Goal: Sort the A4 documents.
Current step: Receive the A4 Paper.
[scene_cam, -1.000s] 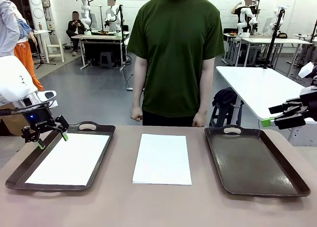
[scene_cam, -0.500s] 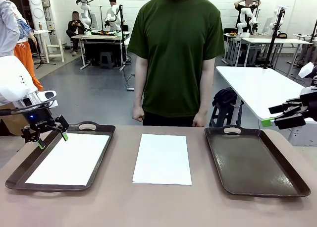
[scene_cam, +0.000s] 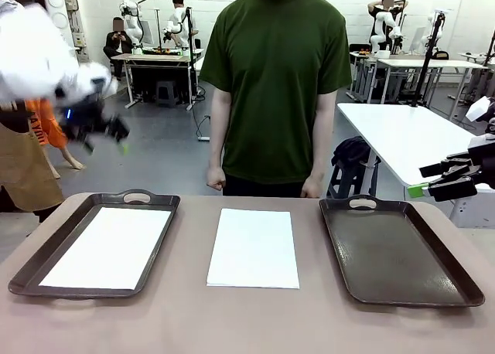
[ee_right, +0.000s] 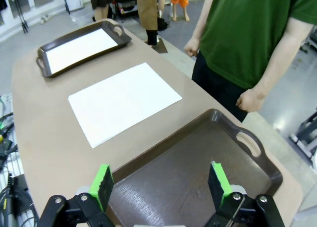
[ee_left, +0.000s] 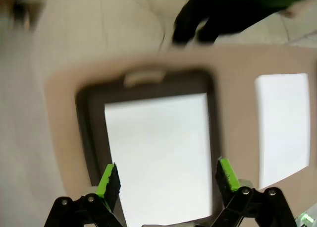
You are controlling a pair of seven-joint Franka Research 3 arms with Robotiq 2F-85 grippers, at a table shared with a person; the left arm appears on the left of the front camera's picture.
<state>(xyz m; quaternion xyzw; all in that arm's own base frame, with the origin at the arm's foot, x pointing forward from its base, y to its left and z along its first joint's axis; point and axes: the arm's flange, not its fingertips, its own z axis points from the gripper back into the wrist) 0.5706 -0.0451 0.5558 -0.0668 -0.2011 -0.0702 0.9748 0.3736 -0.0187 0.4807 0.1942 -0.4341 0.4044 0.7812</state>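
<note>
White A4 documents (scene_cam: 253, 248) are lying seemingly unsorted at the worktop's (scene_cam: 247, 323) centre, one sheet (scene_cam: 104, 248) is resting in the nine-o'clock tray (scene_cam: 46, 250), the three-o'clock tray (scene_cam: 394, 253) is waiting bare, and the left tool (ee_left: 167, 171) and right tool (ee_right: 159, 180) are hovering open, gripping nothing.

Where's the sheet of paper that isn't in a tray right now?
In the front view the loose sheet lies flat mid-table, between the left tray and the right tray, directly in front of the person.
</note>
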